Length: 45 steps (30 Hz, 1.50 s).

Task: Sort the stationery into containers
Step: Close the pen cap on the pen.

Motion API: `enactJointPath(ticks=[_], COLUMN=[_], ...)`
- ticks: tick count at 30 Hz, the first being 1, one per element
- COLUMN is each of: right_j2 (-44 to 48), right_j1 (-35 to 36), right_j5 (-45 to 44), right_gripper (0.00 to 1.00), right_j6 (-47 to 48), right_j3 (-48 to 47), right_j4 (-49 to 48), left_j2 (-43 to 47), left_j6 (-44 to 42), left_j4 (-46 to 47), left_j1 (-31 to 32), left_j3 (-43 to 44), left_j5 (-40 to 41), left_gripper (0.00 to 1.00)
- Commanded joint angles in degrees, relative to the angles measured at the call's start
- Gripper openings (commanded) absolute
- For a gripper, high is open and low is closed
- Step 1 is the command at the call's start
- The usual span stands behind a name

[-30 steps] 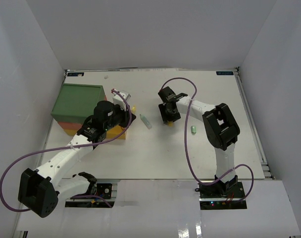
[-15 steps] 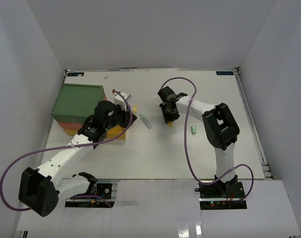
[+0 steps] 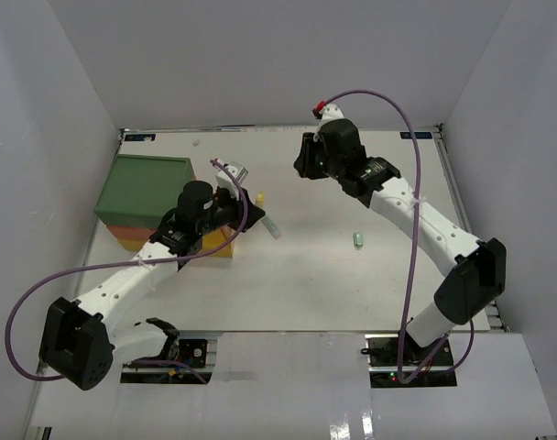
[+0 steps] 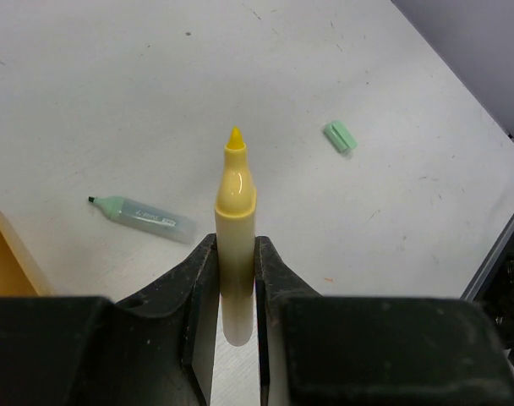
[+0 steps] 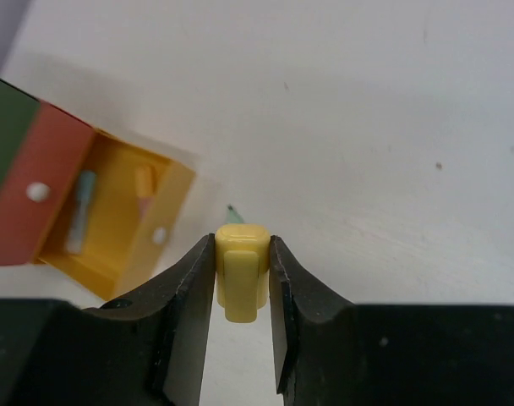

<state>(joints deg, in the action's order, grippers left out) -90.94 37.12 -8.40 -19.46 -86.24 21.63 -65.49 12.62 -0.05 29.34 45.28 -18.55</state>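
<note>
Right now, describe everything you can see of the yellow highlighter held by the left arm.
The yellow highlighter is a slim, pale yellow barrel of smooth plastic, uncapped, with a deeper yellow wedge tip exposed. It is clamped near mid-barrel between the dark fingers of the left gripper, tip pointing away from the wrist, its rear end poking out behind the fingers. It hangs over the white table; nothing but the fingers seems to touch it.

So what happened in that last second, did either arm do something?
The right claw shut on the yellow cap and lifted it high off the table; the yellow highlighter in the left claw was already uncapped. The teal pen, teal cap and stacked bins stayed put.
</note>
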Motion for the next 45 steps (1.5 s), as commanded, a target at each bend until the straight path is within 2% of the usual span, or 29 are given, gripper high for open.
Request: enactJointPath(ticks=[1,7,14,23,33,45], right_j2=[2.6,3.0,1.1,-0.5,1.1,1.4], right_j1=[1.2,4.0,9.6,14.4,14.9,14.9], right_j5=[0.4,-2.0,-7.5,-12.4,-17.2,-15.2], right_gripper=[0.14,0.09,0.09,0.08,0.08,0.08], right_j6=[-3.6,-5.2,-5.9,-5.8,-3.0,-3.4], right_j3=[-1.7,-2.7,-2.4,-1.8,0.2,0.7], right_j4=[-10.1,-17.7,-20.0,-20.7,-20.9,-20.0], left_j2=[-2.3,-6.8,-3.1,-1.5,-1.2,-1.7], left_j6=[0.9,1.7,1.3,1.0,1.4,1.6], left_j4=[4.6,9.1,12.1,11.7,11.4,11.0], left_j1=[-0.3,-0.3,-0.3,-0.3,-0.3,-0.3], left_j3=[4.4,6.8,1.9,1.0,0.8,1.0], left_j5=[-3.2,-4.4,-3.3,-1.1,-0.4,-0.2], left_gripper=[0.20,0.20,0.20,0.20,0.20,0.20])
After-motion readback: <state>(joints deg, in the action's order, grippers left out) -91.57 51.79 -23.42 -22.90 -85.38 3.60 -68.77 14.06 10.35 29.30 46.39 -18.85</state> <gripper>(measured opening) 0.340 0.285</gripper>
